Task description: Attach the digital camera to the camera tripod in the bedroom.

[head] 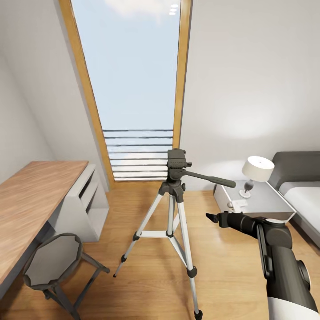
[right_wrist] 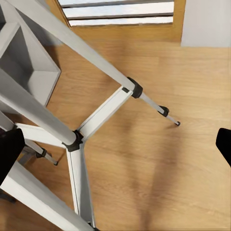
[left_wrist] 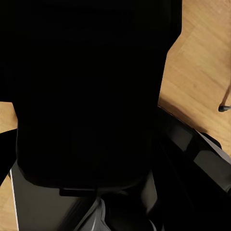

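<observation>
The camera tripod (head: 176,162) stands on the wood floor in front of the tall window, its silver legs spread and its black pan handle (head: 209,178) pointing right. My right gripper (head: 215,218) hovers to the right of the tripod, below the handle, pointing left at the legs. In the right wrist view the fingertips (right_wrist: 9,154) sit at the two sides, wide apart and empty, with the tripod's legs and centre brace (right_wrist: 74,139) just beyond. A large black shape (left_wrist: 91,91) sits close to the lens in the left wrist view. The digital camera is out of view.
A wooden desk (head: 31,195) with a white shelf unit (head: 84,195) runs along the left wall, and a grey round stool (head: 53,260) stands before it. At the right are a nightstand (head: 262,202) with a lamp (head: 257,171) and the bed (head: 306,191).
</observation>
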